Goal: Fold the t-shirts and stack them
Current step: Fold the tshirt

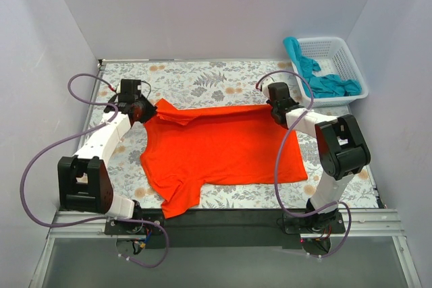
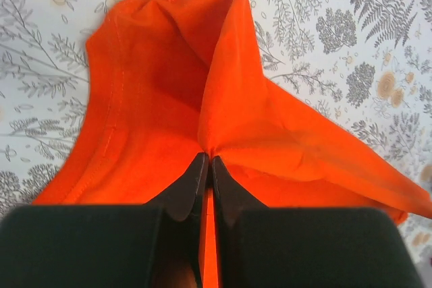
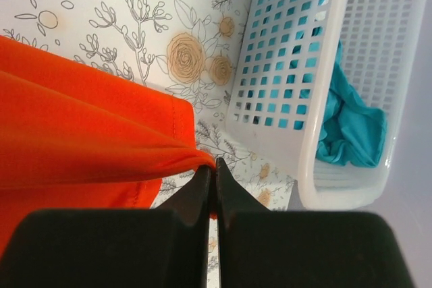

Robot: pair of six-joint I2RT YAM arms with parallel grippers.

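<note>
An orange-red t-shirt (image 1: 219, 150) lies spread across the middle of the table. My left gripper (image 1: 140, 110) is shut on its far left sleeve; in the left wrist view the cloth (image 2: 202, 85) rises in a peaked fold from the pinch (image 2: 207, 160). My right gripper (image 1: 277, 109) is shut on the shirt's far right corner, and the cloth (image 3: 88, 133) pulls into a ridge at the fingertips (image 3: 214, 166). A teal t-shirt (image 1: 324, 79) lies bunched in the basket, also seen as teal cloth (image 3: 351, 126) in the right wrist view.
A white lattice basket (image 1: 351, 59) stands at the table's far right corner, close to my right gripper; its wall (image 3: 283, 65) is just beyond the fingertips. The floral tablecloth (image 1: 202, 75) covers the table. Purple cables loop from both arms.
</note>
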